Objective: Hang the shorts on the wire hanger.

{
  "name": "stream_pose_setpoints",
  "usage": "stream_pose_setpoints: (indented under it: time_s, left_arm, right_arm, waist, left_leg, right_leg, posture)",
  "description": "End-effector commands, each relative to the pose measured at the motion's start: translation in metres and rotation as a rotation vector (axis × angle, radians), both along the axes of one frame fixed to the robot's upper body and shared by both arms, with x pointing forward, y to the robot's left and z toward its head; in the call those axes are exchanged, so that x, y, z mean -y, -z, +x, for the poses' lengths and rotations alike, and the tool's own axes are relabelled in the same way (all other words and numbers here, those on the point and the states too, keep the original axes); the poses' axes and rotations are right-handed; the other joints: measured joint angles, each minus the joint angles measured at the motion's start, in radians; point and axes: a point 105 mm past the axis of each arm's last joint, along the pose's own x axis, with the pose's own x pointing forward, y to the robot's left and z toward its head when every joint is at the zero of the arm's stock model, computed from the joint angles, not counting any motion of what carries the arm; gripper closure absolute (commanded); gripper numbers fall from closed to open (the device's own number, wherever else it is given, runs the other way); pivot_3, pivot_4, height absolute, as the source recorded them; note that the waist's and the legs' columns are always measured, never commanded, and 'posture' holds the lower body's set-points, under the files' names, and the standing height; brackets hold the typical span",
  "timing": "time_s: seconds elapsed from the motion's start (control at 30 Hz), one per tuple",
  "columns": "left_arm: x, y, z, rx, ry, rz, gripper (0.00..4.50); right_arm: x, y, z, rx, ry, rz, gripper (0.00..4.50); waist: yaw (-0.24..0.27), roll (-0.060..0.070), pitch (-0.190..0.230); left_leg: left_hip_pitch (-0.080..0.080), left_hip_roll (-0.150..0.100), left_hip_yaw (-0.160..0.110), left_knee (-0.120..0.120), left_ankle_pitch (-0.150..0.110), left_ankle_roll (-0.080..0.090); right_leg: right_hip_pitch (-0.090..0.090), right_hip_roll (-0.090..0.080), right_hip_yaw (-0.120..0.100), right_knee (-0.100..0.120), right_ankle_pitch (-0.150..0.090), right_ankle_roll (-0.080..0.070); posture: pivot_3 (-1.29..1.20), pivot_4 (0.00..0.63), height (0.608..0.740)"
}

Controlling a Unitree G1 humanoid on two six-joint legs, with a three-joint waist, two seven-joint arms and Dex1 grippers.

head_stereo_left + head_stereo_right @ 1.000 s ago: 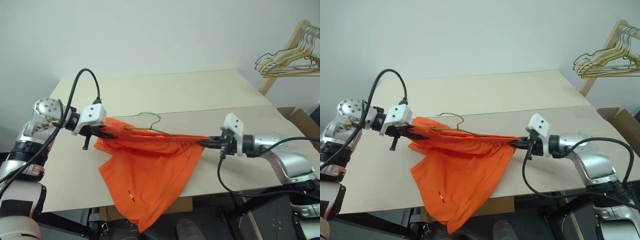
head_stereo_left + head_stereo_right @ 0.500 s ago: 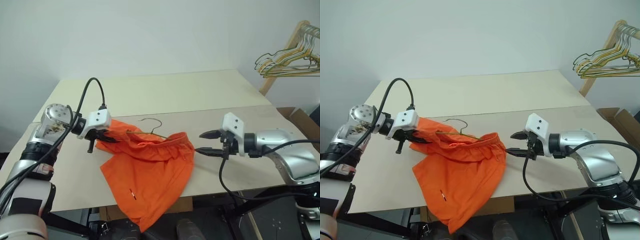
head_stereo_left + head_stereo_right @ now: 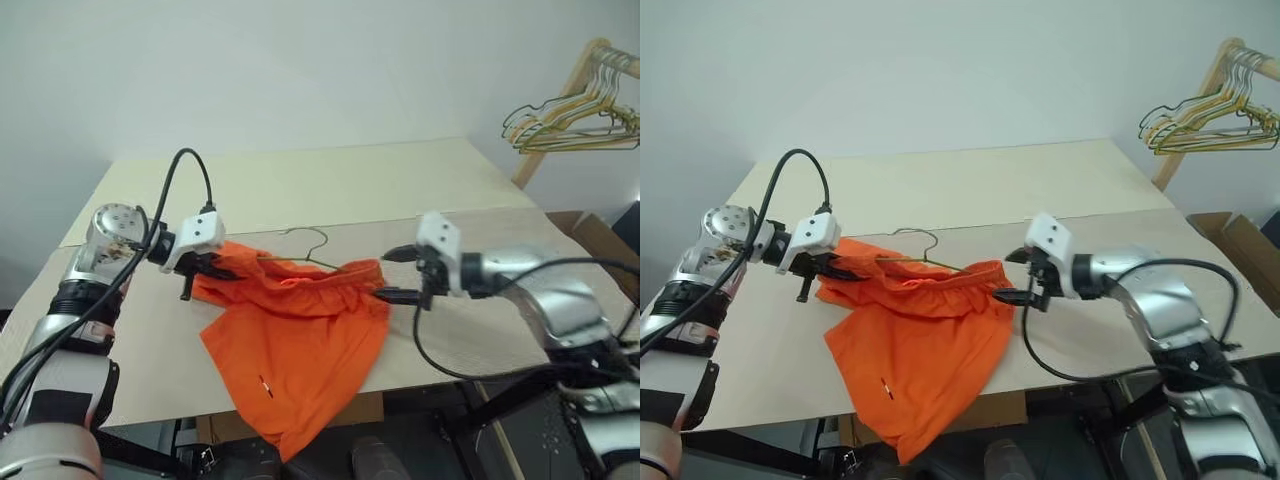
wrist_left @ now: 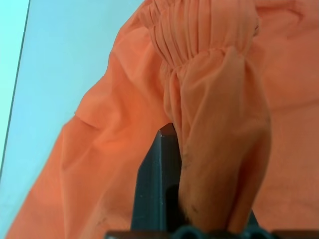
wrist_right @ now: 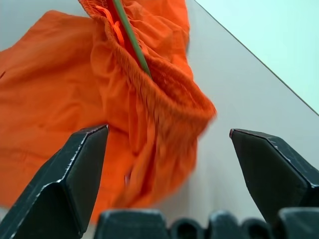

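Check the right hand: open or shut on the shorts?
Open. The right hand has its fingers spread wide, with the shorts waistband loose ahead of them, ungripped.

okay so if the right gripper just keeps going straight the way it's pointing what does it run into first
Most likely the shorts: the right gripper is open and aimed at the bunched waistband end, where the wire hanger runs in. The exact gap is hard to judge.

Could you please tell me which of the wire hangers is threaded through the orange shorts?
The thin grey-olive wire hanger on the table, hook poking above the bright orange shorts; the yellow, green and tan hangers hang on the wooden rack.
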Motion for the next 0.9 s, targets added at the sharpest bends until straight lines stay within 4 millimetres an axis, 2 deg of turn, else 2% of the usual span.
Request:
stream_pose_setpoints:
  time_s: [0.03,0.3,0.33,0.43,0.77,0.9]
  left_arm:
    - [0.003,-0.019,0.005,0.072,0.011,-0.022,4.5]
    - [0.004,-0.021,0.004,0.077,0.016,-0.029,4.5]
    - [0.003,-0.021,0.004,0.078,0.016,-0.03,4.5]
    - [0.004,-0.021,0.004,0.081,0.015,-0.033,4.5]
    - [0.009,-0.022,0.003,0.094,0.047,-0.048,4.5]
    - [0.013,-0.023,0.001,0.095,0.073,-0.059,4.5]
  right_arm:
    - [-0.007,0.005,0.015,-0.024,-0.022,-0.08,0.02]
    - [-0.026,0.015,0.027,-0.073,-0.105,-0.199,0.02]
    - [-0.026,0.016,0.027,-0.072,-0.117,-0.211,0.19]
    - [-0.026,0.018,0.025,-0.078,-0.15,-0.258,0.93]
    - [-0.023,0.013,0.024,-0.074,-0.163,-0.279,4.47]
    - [-0.02,0.011,0.016,-0.094,-0.185,-0.257,4.47]
  waist:
    - [-0.006,0.0,0.0]
    - [-0.014,0.0,0.0]
    - [-0.014,0.0,0.0]
    - [-0.016,0.0,0.0]
    - [-0.031,0.0,0.0]
    - [-0.03,0.0,0.0]
  left_leg:
    - [0.0,0.0,0.0,0.0,0.0,0.0]
    - [-0.002,0.0,0.0,0.0,0.0,0.0]
    - [-0.002,0.0,0.0,0.0,0.0,0.0]
    - [-0.002,0.0,-0.001,0.0,0.0,0.0]
    - [-0.002,0.0,-0.002,0.0,0.0,0.0]
    - [-0.002,0.0,-0.002,0.0,0.0,0.0]
  right_leg:
    - [-0.001,0.0,0.0,0.0,0.0,0.0]
    - [-0.004,0.0,0.0,0.003,0.0,0.0]
    - [-0.004,0.0,0.0,0.004,0.0,0.0]
    - [-0.004,0.0,0.0,0.004,0.0,0.0]
    - [-0.005,0.0,-0.001,0.007,0.0,0.0]
    - [-0.006,0.0,-0.001,0.007,0.0,0.0]
  posture:
    - [-0.22,0.0,0.74]
    - [-0.21,0.0,0.74]
    - [-0.21,0.0,0.74]
    - [-0.2,0.0,0.74]
    - [-0.22,0.0,0.74]
    - [-0.23,0.0,0.74]
